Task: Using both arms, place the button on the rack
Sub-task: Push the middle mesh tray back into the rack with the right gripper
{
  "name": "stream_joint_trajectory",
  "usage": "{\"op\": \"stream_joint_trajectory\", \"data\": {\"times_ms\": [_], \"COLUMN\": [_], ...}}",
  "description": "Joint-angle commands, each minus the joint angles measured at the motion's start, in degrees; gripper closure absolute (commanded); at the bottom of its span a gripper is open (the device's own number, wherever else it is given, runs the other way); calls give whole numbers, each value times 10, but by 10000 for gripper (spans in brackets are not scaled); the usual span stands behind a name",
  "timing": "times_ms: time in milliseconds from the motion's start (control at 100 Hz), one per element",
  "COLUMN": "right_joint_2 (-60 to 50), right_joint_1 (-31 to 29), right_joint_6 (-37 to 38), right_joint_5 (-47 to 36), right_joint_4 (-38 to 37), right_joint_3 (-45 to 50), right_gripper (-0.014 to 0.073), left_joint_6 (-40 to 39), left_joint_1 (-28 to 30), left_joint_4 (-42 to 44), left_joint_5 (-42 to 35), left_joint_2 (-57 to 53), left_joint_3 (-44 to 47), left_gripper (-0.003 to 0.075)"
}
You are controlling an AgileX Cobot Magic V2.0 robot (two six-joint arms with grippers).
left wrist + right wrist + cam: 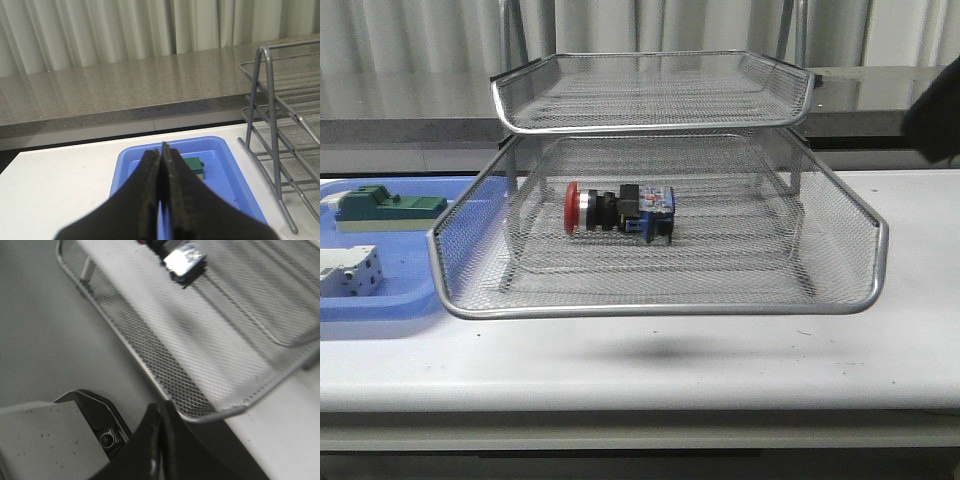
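Observation:
The button [618,212] lies on its side in the pulled-out lower tray of the silver mesh rack [660,300], red cap to the left and blue block to the right. The right wrist view shows its blue rear block [183,262] at the tray's far part. My right gripper [161,412] is shut and empty, just outside the corner of the tray rim [200,415]. A dark part of the right arm [935,125] shows at the front view's right edge. My left gripper [161,152] is shut and empty, held level short of the blue tray [235,175], away from the rack [274,130].
The flat blue tray [380,300] lies left of the rack and holds a green block part [380,207] and a white terminal block [348,270]. An upper mesh tray [650,90] overhangs the button. A grey counter and curtains stand behind the table.

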Motion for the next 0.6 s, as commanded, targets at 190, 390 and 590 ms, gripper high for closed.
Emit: {"op": "stream_joint_trajectory", "data": {"times_ms": [190,390,590], "right_joint_2": [74,116,168], "right_joint_1": [124,199,241], "right_joint_6": [-50,-51,-51], "right_joint_5": [-73,-125,-167], "right_joint_4": [29,9,-14], "right_joint_3": [-20,-20,-20], "right_gripper": [663,663,663], "left_joint_6": [-6,-6,-6], "left_joint_1": [2,2,2], "left_joint_4": [-7,-7,-7], "left_joint_5": [-41,-41,-41], "left_joint_2": [2,2,2], "left_joint_3": [-15,-15,-15], "left_gripper": [740,740,740]}}
